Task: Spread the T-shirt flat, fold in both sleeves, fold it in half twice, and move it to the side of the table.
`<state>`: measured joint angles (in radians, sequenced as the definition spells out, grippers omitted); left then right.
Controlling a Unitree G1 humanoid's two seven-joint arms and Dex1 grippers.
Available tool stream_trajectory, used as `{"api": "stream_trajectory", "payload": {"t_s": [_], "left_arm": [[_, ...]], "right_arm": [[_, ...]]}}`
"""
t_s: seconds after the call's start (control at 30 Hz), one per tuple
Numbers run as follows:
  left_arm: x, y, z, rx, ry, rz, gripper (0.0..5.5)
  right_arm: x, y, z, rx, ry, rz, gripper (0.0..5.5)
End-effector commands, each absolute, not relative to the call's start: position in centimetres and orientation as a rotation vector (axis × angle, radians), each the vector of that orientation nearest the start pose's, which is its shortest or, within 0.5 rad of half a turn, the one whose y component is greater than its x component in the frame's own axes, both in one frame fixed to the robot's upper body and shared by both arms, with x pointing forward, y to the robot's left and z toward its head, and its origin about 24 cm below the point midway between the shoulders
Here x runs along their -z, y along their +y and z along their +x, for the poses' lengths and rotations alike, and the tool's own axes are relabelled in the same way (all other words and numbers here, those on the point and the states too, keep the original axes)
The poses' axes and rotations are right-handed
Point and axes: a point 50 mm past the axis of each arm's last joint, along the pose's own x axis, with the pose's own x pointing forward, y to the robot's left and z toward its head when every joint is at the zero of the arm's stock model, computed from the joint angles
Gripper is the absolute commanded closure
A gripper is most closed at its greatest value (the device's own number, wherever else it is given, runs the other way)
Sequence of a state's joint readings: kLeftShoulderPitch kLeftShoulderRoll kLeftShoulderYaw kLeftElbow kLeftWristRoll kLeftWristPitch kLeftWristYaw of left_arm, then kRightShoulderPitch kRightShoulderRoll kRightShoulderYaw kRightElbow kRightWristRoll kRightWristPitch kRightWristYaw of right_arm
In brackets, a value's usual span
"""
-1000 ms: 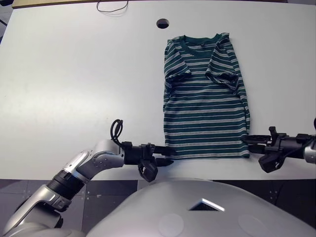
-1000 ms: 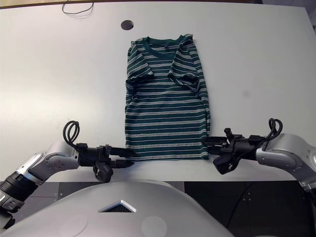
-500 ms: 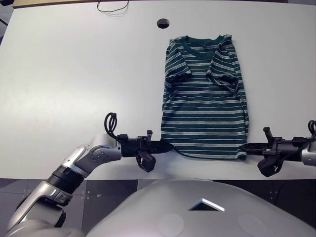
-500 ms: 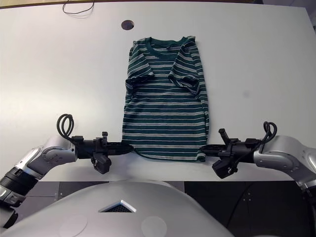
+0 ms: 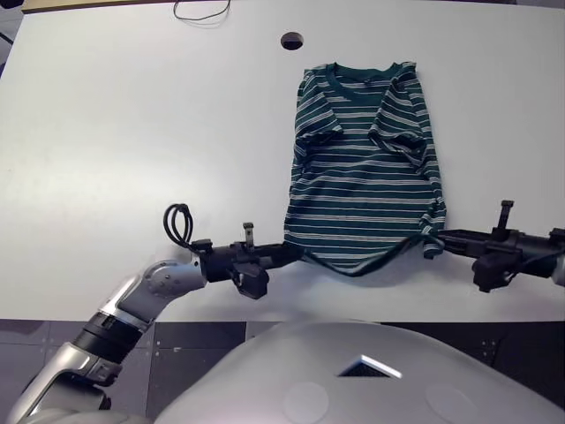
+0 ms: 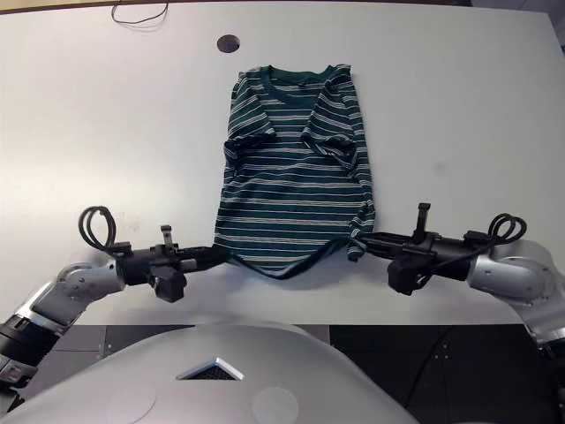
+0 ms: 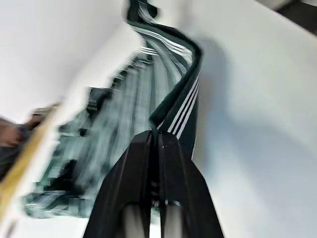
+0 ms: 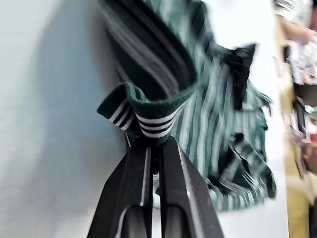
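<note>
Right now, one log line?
left end effector: shut on T-shirt hem corner; right end effector: shut on opposite corner; sleeves: folded in; half-folds: none

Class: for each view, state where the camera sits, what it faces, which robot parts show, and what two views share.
Left eye view: on the head, facing forward and down at the table and T-shirt; both arms show.
Right eye view: beside it; same scene.
Left wrist view: left wrist, looking along the left gripper at a hem corner.
Right wrist view: same, right gripper, other corner.
Wrist views share: shut gripper pinching hem.

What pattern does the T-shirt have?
The T-shirt is dark green with white stripes, clearest in the left eye view.
</note>
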<state>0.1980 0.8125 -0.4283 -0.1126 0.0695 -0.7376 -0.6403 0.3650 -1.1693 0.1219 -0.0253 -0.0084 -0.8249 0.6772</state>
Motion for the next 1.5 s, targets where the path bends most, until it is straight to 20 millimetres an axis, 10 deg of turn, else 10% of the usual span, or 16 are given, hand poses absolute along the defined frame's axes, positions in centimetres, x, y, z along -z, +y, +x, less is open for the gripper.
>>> {"api": "stream_trajectory", "payload": {"t_s": [0.03, 0.33, 0.57, 1.07, 1.5], "left_arm": [[-6.6, 15.3, 18.5, 1.147, -0.363, 0.683, 5.38], [-4.9, 14.3, 29.7, 0.826, -0.3, 0.883, 5.38], [-5.4, 13.3, 34.7, 0.665, -0.256, 0.993, 5.38], [-5.4, 11.0, 37.2, 0.592, -0.141, 1.245, 5.38], [-5.4, 12.0, 38.0, 0.363, -0.056, 1.208, 3.3]], "right_arm": [[-7.8, -26.3, 16.5, -1.131, 0.011, -1.009, 5.4], [-8.8, -24.4, 27.4, -0.644, -0.188, -1.021, 5.4], [-8.9, -23.2, 33.7, -0.329, -0.192, -1.0, 5.4], [-5.6, -19.9, 36.1, -0.298, -0.062, -1.045, 5.4], [-5.9, -20.1, 36.9, -0.194, -0.009, -1.002, 3.05]]}}
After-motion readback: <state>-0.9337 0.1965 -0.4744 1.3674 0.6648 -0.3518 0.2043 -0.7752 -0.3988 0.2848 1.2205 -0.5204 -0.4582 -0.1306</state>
